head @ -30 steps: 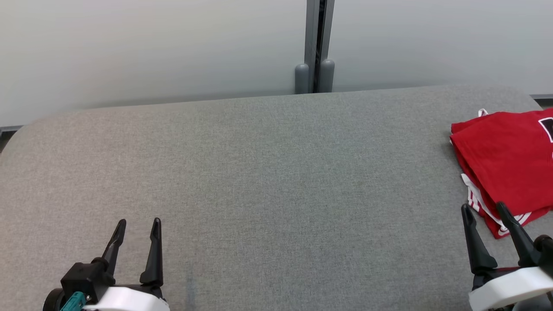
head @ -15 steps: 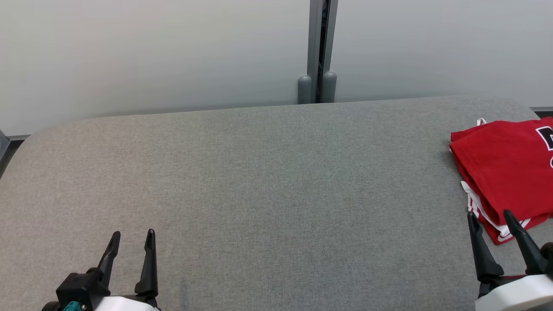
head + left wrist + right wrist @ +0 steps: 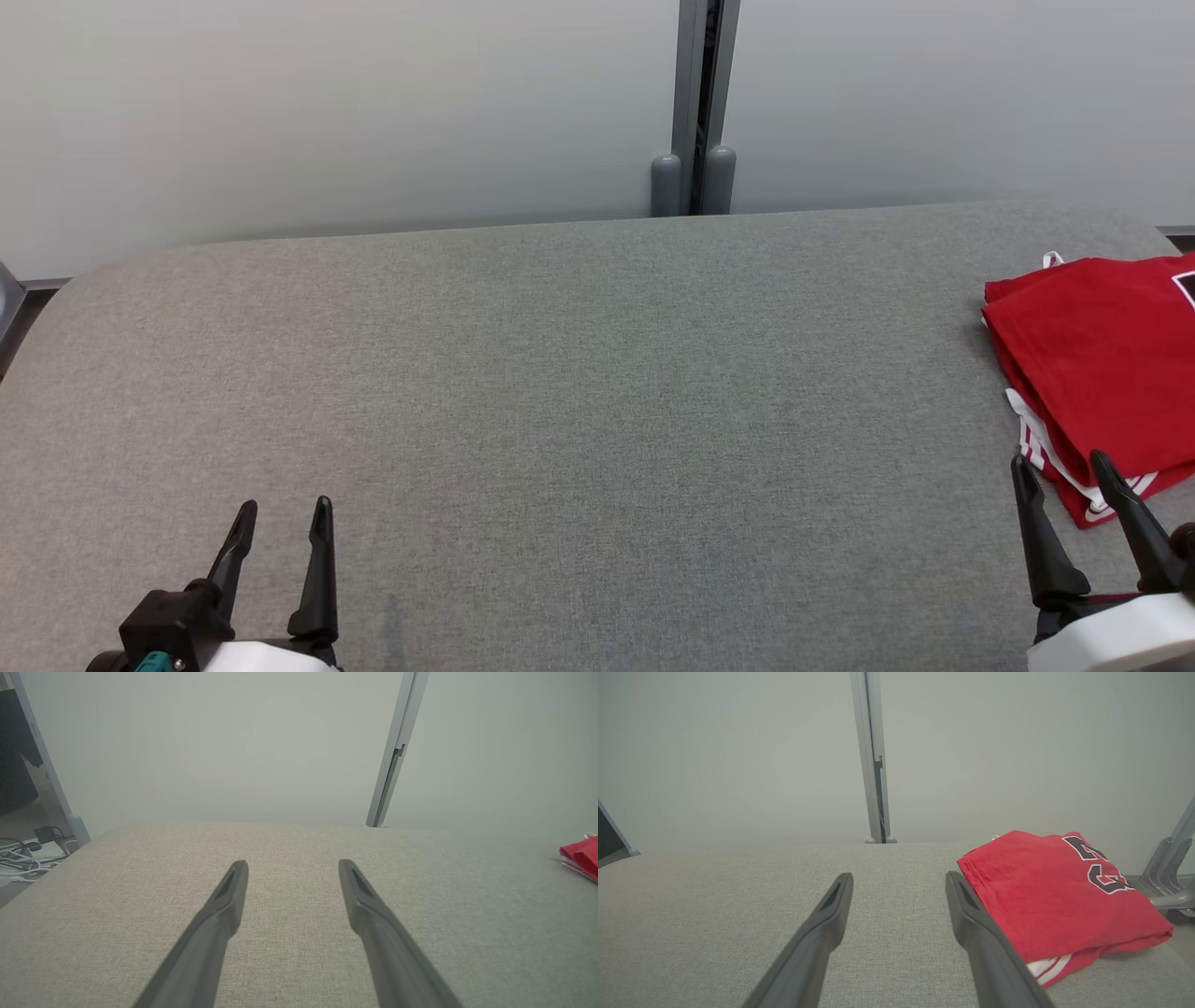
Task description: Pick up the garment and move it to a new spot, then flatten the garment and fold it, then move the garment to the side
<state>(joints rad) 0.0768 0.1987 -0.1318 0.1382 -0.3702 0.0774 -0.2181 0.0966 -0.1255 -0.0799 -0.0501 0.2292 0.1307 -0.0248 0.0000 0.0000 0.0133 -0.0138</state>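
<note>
one folded red garment, white-trimmed

Even, diffuse, fairly bright lighting is recorded in all three views; its source cannot be determined. A soft, narrow shadow is cast under the folded red fabric garment onto the grey woven-cloth tabletop. Both wrist views are veiled by a pale haze. The long dark gripper fingers are blurred toward the bottom edge. The slim grey metal post is shown leaning through wide-angle distortion.
</note>
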